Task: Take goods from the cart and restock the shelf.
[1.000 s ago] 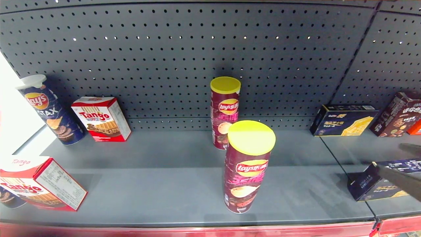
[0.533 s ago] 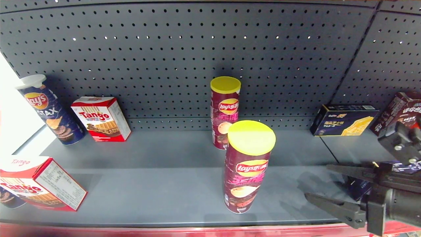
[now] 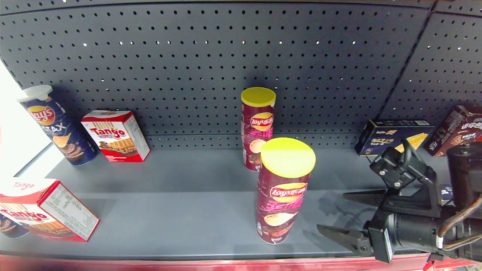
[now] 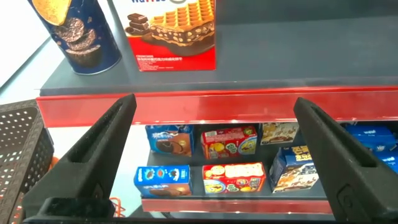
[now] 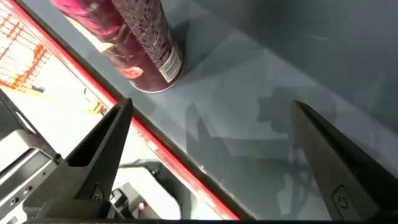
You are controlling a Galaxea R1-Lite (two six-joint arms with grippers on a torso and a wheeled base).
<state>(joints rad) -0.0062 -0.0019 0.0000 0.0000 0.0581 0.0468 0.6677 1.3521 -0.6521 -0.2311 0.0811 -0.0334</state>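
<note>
Two maroon chip cans with yellow lids stand upright on the grey shelf (image 3: 180, 210): a front can (image 3: 283, 195) near the red front edge and a back can (image 3: 258, 130) by the pegboard. My right gripper (image 3: 333, 212) hovers low over the shelf just right of the front can, open and holding nothing. In the right wrist view the same gripper (image 5: 211, 106) points at the shelf beside that can's base (image 5: 146, 53). My left gripper (image 4: 214, 102) is open and holds nothing, below and in front of the shelf's red edge (image 4: 217, 106).
At the left stand a blue chip can (image 3: 56, 128) and a red wafer box (image 3: 116, 135), with another red wafer box (image 3: 49, 214) at the front left. Dark blue (image 3: 391, 137) and brown (image 3: 457, 130) boxes sit on the right. A black perforated basket (image 4: 18, 149) is low beside the left gripper.
My right gripper has come in from the right edge and moved left over the shelf front, closer to the front can. The goods have not moved.
</note>
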